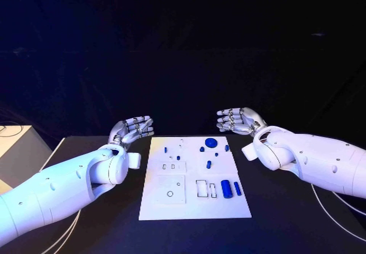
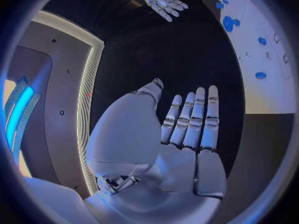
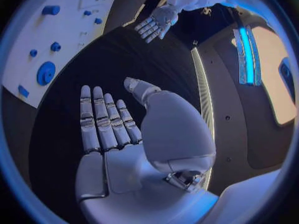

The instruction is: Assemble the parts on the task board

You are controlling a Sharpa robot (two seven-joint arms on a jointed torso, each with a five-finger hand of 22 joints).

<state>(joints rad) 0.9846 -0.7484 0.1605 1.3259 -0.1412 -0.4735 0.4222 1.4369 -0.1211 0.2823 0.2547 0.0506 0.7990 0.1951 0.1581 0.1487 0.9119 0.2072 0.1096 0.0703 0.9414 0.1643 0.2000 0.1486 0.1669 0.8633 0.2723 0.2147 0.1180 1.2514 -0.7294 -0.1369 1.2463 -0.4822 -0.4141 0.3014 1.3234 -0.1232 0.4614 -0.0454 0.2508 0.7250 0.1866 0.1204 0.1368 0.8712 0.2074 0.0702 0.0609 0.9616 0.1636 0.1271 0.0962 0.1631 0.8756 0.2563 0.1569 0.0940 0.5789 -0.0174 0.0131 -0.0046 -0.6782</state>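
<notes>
The white task board (image 1: 164, 209) lies in the middle of the black table. Several blue parts sit on it: a round disc (image 1: 210, 142) near its far edge, small pegs (image 1: 177, 157) around it, and a cylinder (image 1: 226, 188) beside a thin bar (image 1: 237, 188) on the near right. My left hand (image 1: 129, 129) hovers off the board's far left corner, fingers spread, holding nothing. My right hand (image 1: 238, 120) hovers beyond the far right corner, also holding nothing. The left wrist view shows my left hand (image 2: 187, 129) flat and bare, the board (image 2: 274, 84) beside it. In the right wrist view my right hand (image 3: 109, 124) is likewise bare, near the board (image 3: 69, 40).
A pale box (image 1: 17, 151) stands off the table's left side. Black tabletop (image 1: 290, 222) surrounds the board on all sides but the far one. Rectangular and round recesses (image 1: 171, 193) mark the board's near half.
</notes>
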